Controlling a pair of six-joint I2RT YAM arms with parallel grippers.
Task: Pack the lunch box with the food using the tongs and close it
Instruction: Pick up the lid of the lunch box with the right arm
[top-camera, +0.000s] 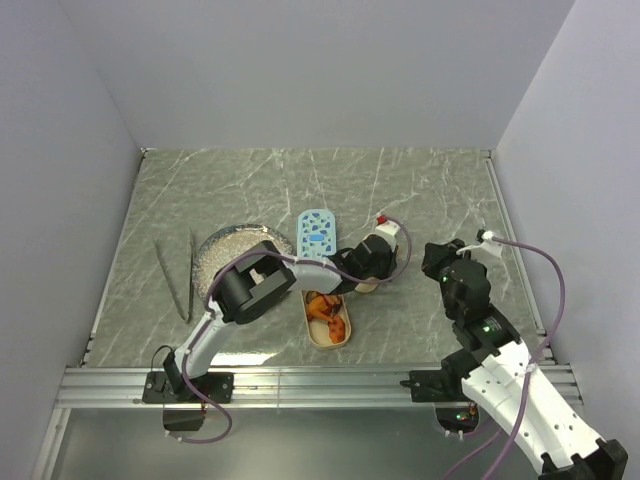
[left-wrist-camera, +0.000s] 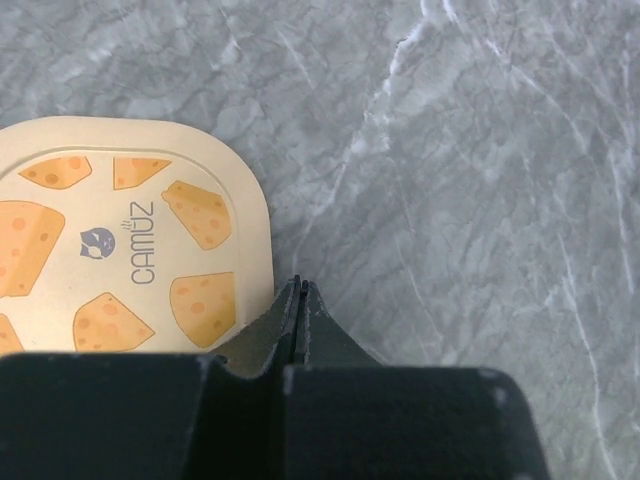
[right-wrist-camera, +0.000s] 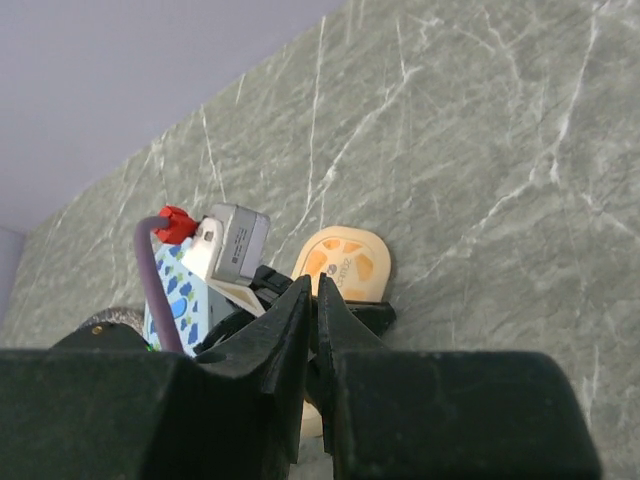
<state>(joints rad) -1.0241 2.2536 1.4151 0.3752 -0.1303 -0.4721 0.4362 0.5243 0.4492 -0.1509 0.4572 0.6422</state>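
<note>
left arm (top-camera: 215, 335) stretched forward and to its right, elbow bent. left gripper (left-wrist-camera: 300, 287) tipped down, fingers pressed together, empty. right arm (top-camera: 500, 370) folded up near its base. right gripper (right-wrist-camera: 313, 285) raised, jaws almost closed, thin slit, empty.

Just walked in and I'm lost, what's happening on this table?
The left gripper, shut, sits beside a corner of the cheese-print lid lying on the table. The open lunch box nearby holds orange food. The tongs lie untouched at the left; the right gripper holds nothing.
</note>
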